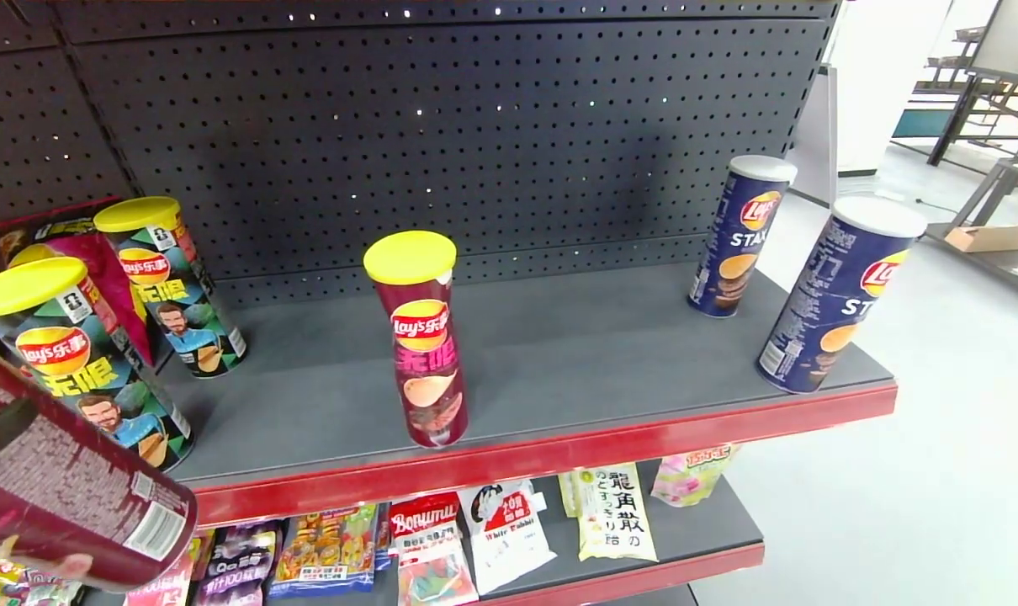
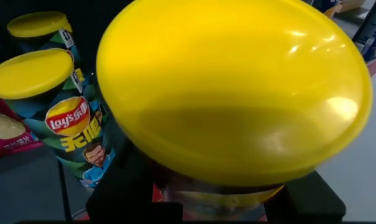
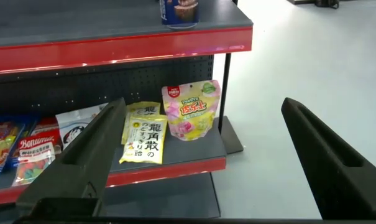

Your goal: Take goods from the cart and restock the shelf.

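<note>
Chip tubes stand on the flat grey shelf, which has a shiny red front edge and a dark back wall full of little holes. The left gripper holds a round dark-red tube low at the left, in front of the shelf and tipped on a slant. Its smooth yellow lid looks big and glossy from the left wrist. The jaws seem closed on the tube, though they are mostly hidden behind it. The right gripper is down by the lower shelf, with its black jaws wide apart. Up on the grey shelf, the other dark-red tube stands upright near the front middle. Two green tubes (yellow lids too) stand at the left. Two blue tubes with white lids stand at the right. Soft snack bags lie on the lower shelf.
</note>
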Tool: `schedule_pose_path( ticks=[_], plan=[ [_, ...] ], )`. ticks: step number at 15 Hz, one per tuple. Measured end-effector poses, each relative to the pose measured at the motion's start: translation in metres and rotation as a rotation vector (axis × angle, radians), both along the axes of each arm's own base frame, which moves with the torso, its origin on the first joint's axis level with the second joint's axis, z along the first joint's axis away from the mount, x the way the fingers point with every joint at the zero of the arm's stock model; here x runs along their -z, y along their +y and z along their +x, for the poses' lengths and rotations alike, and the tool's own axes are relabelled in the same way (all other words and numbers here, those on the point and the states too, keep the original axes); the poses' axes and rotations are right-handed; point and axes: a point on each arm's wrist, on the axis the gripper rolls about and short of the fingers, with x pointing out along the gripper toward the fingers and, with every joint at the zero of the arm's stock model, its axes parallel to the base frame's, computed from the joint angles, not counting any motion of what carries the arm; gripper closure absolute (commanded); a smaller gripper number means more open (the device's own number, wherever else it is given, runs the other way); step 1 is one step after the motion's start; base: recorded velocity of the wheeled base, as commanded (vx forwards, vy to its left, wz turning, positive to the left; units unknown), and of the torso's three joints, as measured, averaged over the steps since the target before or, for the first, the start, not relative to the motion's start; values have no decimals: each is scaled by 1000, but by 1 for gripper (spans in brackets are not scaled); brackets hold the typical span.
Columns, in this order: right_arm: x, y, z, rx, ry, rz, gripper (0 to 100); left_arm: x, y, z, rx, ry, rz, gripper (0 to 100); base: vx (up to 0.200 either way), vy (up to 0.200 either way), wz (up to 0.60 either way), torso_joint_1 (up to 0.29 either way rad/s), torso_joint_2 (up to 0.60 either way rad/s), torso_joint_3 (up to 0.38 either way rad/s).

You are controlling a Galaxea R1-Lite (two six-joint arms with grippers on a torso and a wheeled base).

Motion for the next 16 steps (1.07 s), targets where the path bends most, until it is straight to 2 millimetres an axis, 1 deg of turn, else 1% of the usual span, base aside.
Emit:
schedule_pose_path(
  ticks=[2, 5, 10, 16],
  plan=[
    [0, 0, 0, 0, 0, 0, 0, -7, -1, 18, 3, -3, 4, 100, 0, 0, 0, 0, 0, 0],
    [0, 0, 0, 0, 0, 0, 0, -11, -3, 59, 3, -3, 7, 100, 0, 0, 0, 0, 0, 0],
    [0, 0, 0, 0, 0, 0, 0, -5, -15, 128, 57, 4, 8, 100, 0, 0, 0, 0, 0, 0],
    [0, 0, 0, 0, 0, 0, 0, 2, -30, 198, 141, 80, -1, 100, 0, 0, 0, 0, 0, 0]
  ],
)
